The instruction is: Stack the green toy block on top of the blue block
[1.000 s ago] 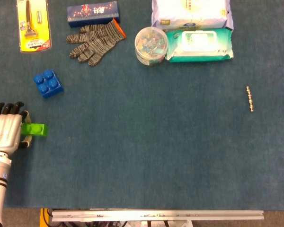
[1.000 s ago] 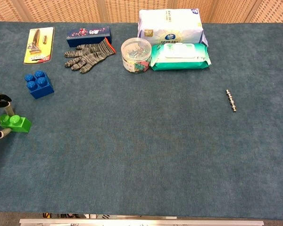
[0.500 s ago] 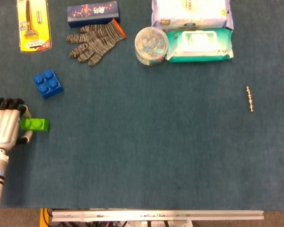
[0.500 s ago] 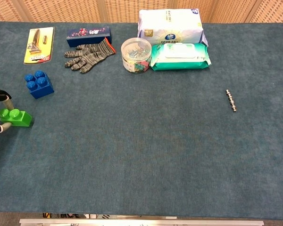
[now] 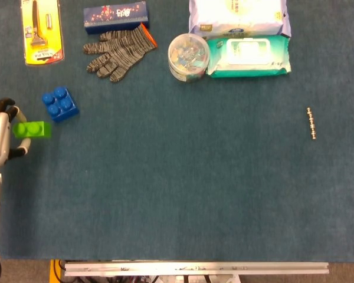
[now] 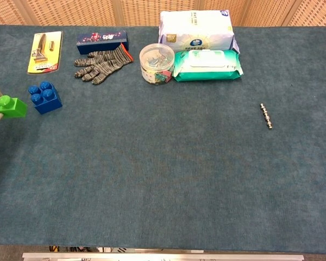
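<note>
While the green toy block (image 5: 32, 129) sits pinched in our left hand (image 5: 0, 137), lifted just left of the blue block (image 5: 60, 104), we judge the carry nearly done. We should bring it over the blue studs, square it level, then press down. Striped glove (image 5: 119, 50) and razor pack (image 5: 40, 31) lie well beyond. Right hand unseen.
</note>
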Action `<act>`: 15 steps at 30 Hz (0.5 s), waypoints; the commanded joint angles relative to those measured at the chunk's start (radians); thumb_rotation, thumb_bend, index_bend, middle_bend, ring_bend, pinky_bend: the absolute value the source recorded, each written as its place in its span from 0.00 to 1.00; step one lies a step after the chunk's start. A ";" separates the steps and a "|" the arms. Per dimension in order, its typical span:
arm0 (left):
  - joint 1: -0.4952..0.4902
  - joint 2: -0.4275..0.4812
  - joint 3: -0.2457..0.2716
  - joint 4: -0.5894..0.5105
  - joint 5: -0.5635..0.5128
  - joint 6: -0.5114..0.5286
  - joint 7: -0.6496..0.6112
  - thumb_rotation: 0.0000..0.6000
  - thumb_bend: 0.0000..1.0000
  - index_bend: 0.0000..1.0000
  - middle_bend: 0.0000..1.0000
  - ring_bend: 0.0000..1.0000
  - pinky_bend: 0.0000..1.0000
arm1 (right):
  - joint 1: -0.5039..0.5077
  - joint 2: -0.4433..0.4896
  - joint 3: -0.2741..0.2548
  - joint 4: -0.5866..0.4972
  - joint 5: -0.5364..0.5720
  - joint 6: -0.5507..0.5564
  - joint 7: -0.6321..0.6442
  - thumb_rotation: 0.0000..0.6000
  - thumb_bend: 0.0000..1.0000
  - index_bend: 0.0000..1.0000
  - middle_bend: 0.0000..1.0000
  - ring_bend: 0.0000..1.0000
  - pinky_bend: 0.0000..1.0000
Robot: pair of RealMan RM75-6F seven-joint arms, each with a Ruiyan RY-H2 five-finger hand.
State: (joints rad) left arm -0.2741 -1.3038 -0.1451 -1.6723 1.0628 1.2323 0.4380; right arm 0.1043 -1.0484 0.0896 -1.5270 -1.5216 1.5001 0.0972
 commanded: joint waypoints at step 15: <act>-0.112 -0.026 -0.027 0.010 -0.056 -0.052 0.083 1.00 0.29 0.50 0.24 0.17 0.11 | -0.006 0.005 -0.004 0.015 0.002 0.001 0.019 1.00 0.21 0.50 0.52 0.42 0.47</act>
State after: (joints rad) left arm -0.3762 -1.3324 -0.1793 -1.6724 0.9918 1.1921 0.5270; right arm 0.0984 -1.0434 0.0858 -1.5124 -1.5195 1.5015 0.1158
